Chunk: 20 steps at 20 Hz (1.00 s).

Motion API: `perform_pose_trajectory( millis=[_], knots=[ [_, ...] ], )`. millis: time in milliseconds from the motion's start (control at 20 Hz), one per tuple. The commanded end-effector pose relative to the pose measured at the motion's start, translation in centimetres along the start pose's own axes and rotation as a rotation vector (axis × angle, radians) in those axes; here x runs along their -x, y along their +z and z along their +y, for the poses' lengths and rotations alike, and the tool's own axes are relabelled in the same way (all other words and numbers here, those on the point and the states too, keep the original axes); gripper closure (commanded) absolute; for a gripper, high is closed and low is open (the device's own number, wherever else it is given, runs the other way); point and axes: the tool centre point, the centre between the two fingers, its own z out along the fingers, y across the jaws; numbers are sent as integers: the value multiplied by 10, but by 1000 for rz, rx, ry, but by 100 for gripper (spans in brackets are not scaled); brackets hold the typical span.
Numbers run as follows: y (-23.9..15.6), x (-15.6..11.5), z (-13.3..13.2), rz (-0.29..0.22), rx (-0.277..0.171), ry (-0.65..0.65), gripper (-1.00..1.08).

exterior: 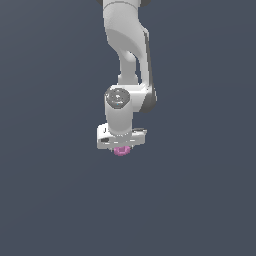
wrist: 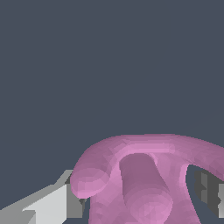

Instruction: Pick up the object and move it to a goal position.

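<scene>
Pink-magenta object [exterior: 121, 151] sits between the fingers [wrist: 57, 203] of the Panda arm [exterior: 125, 55], which reaches down from 12 o'clock in the exterior view; the fingers stand open around it. Its rounded prongs point toward the wrist camera, though its long axis cannot be told. Plain grey-blue ground [exterior: 50, 200] surrounds it.
</scene>
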Motion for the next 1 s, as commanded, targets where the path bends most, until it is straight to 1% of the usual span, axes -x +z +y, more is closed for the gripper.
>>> perform_pose_trajectory(
  millis=[0,650,950],
  knots=[
    [-22,2,12,1,0,0,108],
    [-159,12,88,1,-1,0,108],
    [-203,13,113,1,-1,0,108]
  ],
)
